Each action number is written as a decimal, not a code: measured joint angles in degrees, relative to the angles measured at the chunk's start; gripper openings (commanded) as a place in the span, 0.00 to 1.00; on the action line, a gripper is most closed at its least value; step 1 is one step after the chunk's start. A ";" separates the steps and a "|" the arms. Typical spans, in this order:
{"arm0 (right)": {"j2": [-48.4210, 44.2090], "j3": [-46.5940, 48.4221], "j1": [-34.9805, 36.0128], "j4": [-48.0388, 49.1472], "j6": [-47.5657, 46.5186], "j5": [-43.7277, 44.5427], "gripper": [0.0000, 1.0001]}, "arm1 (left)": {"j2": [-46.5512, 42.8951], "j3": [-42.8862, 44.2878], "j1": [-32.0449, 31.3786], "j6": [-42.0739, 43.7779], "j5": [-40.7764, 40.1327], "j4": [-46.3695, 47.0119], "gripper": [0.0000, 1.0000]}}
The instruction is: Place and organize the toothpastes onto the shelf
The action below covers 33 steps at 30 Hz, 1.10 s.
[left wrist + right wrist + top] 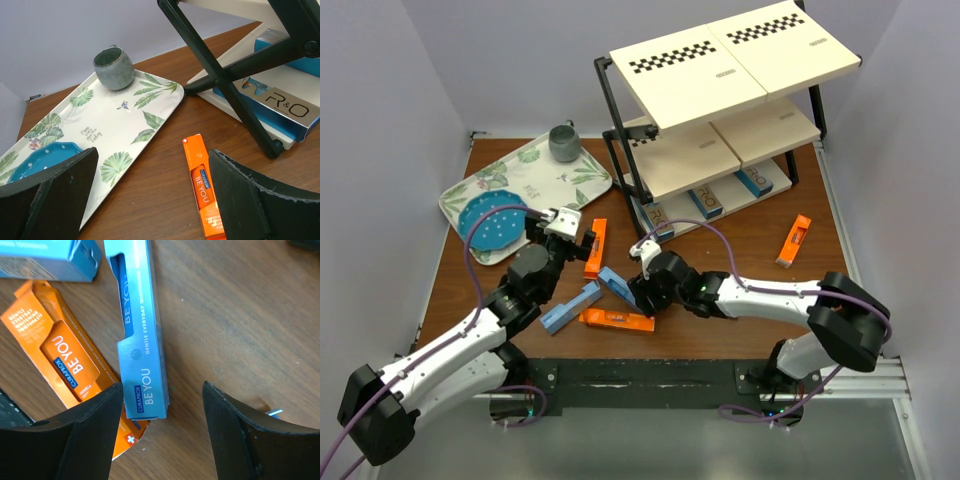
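Several toothpastes lie on the brown table in front of the shelf (720, 90). My right gripper (162, 435) is open, low over the table, its jaws either side of the near end of a blue carton (137, 335). That carton sits close to the left finger, with a clear gap to the right finger. It rests partly over an orange carton (65, 360), and a second blue carton (50, 260) lies beyond. My left gripper (155, 200) is wide open and holds nothing, with an orange carton (204, 185) lying just inside its right finger. Another orange carton (794, 241) lies alone at the right.
A leaf-patterned tray (535, 180) at the back left carries a grey cup (563, 142) and a blue dotted plate (492, 224). On the shelf's bottom tier are blue cartons (705, 203) with silver faces (287, 107). The shelf's black frame legs (220, 75) stand close to my left gripper.
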 measured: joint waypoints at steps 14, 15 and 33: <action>2.32 -0.52 0.46 3.39 -0.61 0.24 0.59 | 0.07 0.00 0.00 0.46 0.24 0.61 0.97; 2.56 -0.70 0.44 3.93 -0.68 0.20 0.59 | 0.07 0.00 0.00 0.46 0.31 0.66 0.98; 4.92 -3.21 0.44 4.83 -2.34 0.00 0.54 | 0.55 0.00 -0.20 0.46 0.48 0.87 0.97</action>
